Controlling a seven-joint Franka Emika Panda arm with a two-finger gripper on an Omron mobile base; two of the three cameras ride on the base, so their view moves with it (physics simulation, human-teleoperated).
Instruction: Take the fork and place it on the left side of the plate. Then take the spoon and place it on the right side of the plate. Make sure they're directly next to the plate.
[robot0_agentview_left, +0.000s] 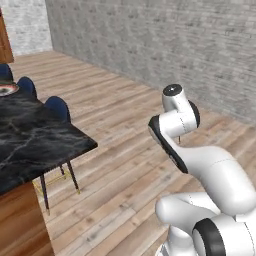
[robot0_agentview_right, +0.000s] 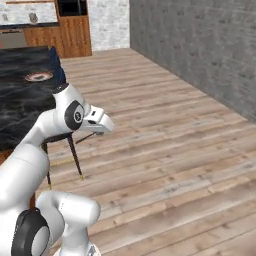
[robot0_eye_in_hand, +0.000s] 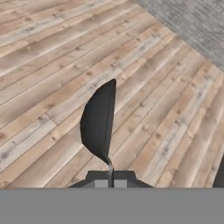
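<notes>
Dark spoon clamped by its handle in the closed gripper above floorboards, the plate lying far off near the black table's far edge

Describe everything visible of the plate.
The plate is round and flat, with a pale, reddish-edged rim and a darker centre. It lies level on the black marbled table, toward the table's far end. Nothing visibly rests on it. Any cutlery beside it is too small to make out.
</notes>
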